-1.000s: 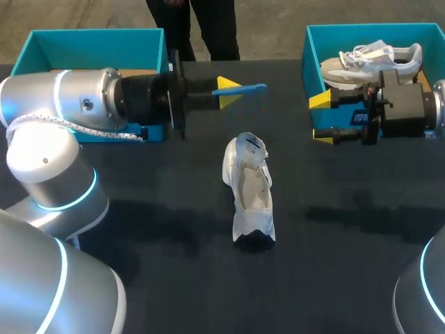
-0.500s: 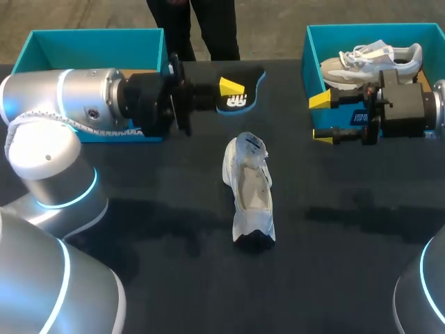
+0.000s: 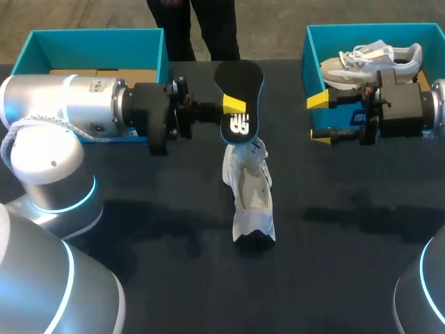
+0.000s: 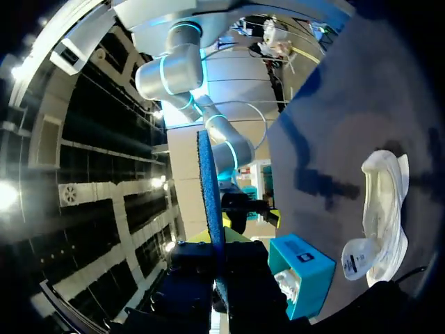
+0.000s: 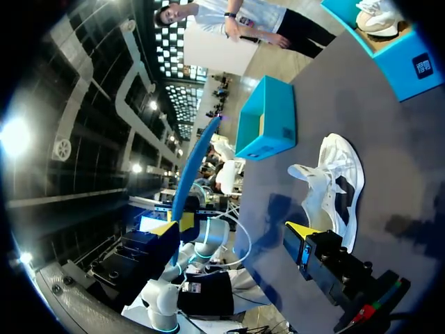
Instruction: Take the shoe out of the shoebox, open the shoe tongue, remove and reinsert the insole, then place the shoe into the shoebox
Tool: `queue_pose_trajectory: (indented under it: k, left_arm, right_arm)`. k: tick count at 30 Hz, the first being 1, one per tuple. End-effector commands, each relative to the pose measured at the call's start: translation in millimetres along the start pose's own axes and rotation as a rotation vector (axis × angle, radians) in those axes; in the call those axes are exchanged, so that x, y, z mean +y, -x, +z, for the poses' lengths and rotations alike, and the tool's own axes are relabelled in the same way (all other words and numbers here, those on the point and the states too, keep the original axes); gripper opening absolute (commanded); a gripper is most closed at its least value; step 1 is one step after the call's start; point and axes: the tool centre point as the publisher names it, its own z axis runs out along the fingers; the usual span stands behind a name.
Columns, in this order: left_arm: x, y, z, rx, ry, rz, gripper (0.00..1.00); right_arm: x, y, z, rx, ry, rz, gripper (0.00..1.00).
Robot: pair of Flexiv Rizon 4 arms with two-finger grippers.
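The head camera sits high behind the robot and looks down on the whole table (image 3: 348,264). The left wrist camera looks along its fingers, very near the insole (image 4: 211,202), across the table towards the right side. The right wrist camera seems to face the opposite way, farther from things. All three views share the shoe (image 3: 249,198) in the middle.

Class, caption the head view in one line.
Left gripper holds the insole near the white shoe on the table.

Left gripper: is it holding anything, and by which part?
Yes: the left gripper holds the insole roughly mid-length, fingers on its two flat faces.
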Motion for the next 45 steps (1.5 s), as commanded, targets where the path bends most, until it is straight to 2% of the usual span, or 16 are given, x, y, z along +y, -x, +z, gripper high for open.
queue_pose_trajectory:
  k: [1, 7, 14, 16, 21, 31, 33, 35, 37, 45]
  left_arm:
    - [1, -10.3, 6, 0.009, -0.004, 0.035, 0.00]
    - [4, -23.6, 12, 0.047, -0.012, 0.130, 0.00]
    - [4, -34.1, 26, 0.045, -0.014, 0.150, 0.00]
    - [4, -37.0, 31, 0.043, -0.035, 0.165, 0.00]
    - [1, -39.7, 45, 0.038, -0.059, 0.173, 0.00]
    - [-3, -44.1, 57, 0.041, -0.085, 0.180, 0.00]
    - [-4, -44.6, 58, 0.042, -0.084, 0.180, 0.00]
    - [-5, -44.8, 59, 0.040, -0.081, 0.180, 0.00]
    - [-7, -46.2, 59, 0.040, -0.082, 0.181, 0.00]
    - [-12, -49.3, 58, 0.051, -0.081, 0.180, 0.00]
  right_arm:
    - [4.0, -2.1, 8, 0.003, -0.010, -0.002, 1.00]
    - [6.5, -5.7, 16, 0.011, -0.018, -0.008, 1.00]
    - [8.3, -11.8, 27, 0.019, -0.039, -0.016, 1.00]
    - [8.7, -13.3, 29, 0.020, -0.041, -0.017, 1.00]
    - [10.7, -15.3, 35, 0.025, -0.054, -0.020, 1.00]
    - [13.7, -16.8, 47, 0.039, -0.088, -0.023, 0.99]
    - [14.5, -17.0, 49, 0.040, -0.093, -0.023, 0.88]
    - [15.3, -17.1, 50, 0.043, -0.095, -0.023, 0.66]
    - [16.0, -16.9, 50, 0.044, -0.097, -0.023, 0.49]
    - [18.8, -15.5, 52, 0.048, -0.086, -0.017, 0.36]
